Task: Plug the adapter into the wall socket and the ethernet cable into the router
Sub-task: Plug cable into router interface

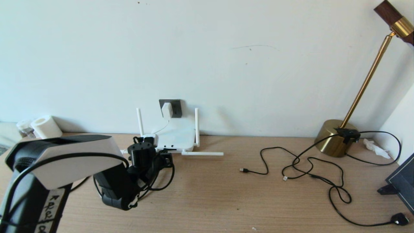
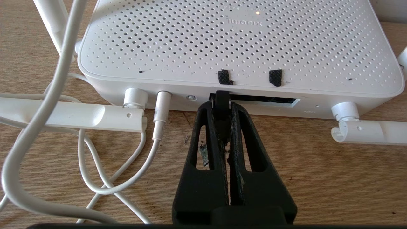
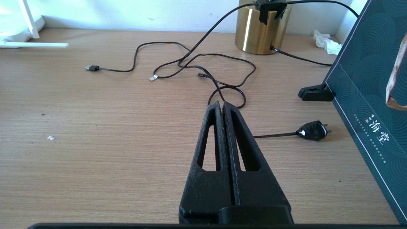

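Black ethernet cable (image 2: 222,101) plug, pinched by left claw (image 2: 222,105), meets router (image 2: 235,44).

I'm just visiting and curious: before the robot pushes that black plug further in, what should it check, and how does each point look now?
1. Adapter in the wall socket: ok, it sits on the plate.
2. Left hand gripping the ethernet cable plug: ok, fingers closed on it.
3. Plug lined up with the router port slot: ok, its tip is at the slot's end.
4. Plug fully seated: cannot tell, the fingers hide it.
5. White cord clear of the hand: ok, it lies to one side.
6. Right hand out of the way: ok, shut, over the desk near the lamp cables.
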